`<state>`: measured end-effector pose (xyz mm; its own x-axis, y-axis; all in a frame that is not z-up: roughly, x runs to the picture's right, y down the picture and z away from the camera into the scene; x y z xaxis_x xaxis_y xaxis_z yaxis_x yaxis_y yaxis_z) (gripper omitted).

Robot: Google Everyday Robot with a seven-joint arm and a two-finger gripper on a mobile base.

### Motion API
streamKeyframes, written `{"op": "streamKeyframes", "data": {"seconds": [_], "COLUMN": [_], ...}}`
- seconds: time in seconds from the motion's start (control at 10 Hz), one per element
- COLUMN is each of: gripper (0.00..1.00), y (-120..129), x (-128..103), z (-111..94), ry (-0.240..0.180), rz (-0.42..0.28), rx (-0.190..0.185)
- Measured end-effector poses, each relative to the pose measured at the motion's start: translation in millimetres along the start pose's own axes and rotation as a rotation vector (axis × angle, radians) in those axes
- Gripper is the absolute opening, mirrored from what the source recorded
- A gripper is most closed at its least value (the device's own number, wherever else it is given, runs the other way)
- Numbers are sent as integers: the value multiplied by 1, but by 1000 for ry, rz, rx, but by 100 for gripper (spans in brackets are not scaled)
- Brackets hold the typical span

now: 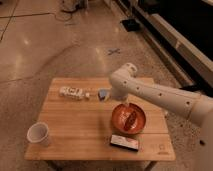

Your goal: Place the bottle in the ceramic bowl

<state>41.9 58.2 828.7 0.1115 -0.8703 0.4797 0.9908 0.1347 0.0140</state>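
Right of the bench's (75, 120) middle sits the orange bowl (118, 125). A dark oblong thing lies tilted inside it. The tool (124, 104) hangs right over the bowl's far rim, but you can't tell whether it's open or closed. A white pack (73, 92) and a blue sponge (103, 93) lie at the far side. A cup (39, 134) stands near left, and a flat bar (125, 142) lies just near of the bowl.

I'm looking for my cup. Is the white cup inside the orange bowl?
No, the white cup stands at a corner of the table, apart from the bowl, where the end effector hangs.
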Motion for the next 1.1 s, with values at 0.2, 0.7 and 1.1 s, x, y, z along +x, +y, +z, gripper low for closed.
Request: {"op": "streamKeyframes", "data": {"seconds": [0.2,0.7,1.1], "gripper": [75,75,75], "y": [-26,-84,-149], "x": [23,63,66], "z": [10,36,49], "ry": [11,7,-24], "rz": [-145,-415,-640], "rx": [12,23,50]}}
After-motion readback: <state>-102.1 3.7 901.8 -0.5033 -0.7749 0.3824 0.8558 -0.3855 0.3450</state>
